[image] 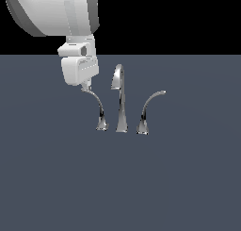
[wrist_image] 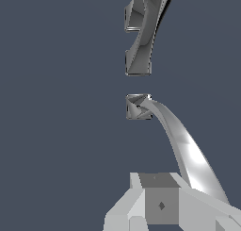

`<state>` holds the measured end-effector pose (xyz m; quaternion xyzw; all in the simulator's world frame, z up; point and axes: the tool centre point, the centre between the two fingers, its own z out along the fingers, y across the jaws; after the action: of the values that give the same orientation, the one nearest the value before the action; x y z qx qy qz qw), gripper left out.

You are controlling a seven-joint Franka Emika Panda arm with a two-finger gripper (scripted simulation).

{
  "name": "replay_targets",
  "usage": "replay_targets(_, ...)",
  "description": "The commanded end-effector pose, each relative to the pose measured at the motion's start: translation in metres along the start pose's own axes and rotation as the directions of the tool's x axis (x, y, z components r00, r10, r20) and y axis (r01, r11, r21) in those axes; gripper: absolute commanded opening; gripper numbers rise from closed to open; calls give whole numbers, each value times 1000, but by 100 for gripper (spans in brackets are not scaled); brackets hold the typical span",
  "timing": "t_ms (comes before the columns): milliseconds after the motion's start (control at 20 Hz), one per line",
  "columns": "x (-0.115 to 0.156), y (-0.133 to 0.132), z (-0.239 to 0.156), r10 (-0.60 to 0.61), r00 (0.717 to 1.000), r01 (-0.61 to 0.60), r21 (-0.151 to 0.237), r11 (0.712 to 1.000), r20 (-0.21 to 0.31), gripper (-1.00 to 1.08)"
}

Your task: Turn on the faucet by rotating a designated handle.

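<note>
A chrome faucet stands on a flat slate-grey floor: a tall tapering spout in the middle with a hooked top, and a curved lever on either side. The handle — the slimmer lever on the exterior view's left — arches leftward, its thin tip meeting the white gripper that hangs down from above. The thicker lever arches rightward, untouched.

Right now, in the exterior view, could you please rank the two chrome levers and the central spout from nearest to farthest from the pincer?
1. The slim handle, on the exterior view's left; its tip sits right at the pincer.
2. The central spout, in the middle.
3. The thicker lever, on the exterior view's right, arching away.
</note>
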<state>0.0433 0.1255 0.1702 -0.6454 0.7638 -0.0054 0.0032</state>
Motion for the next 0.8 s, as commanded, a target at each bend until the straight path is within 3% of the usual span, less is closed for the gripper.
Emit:
replay_targets(0, 1, 6, 0, -2, 1000, 2, -3, 1000, -2, -100)
replay_targets(750, 8, 47, 0, -9, 1000, 9, -10, 1000, 1, -100)
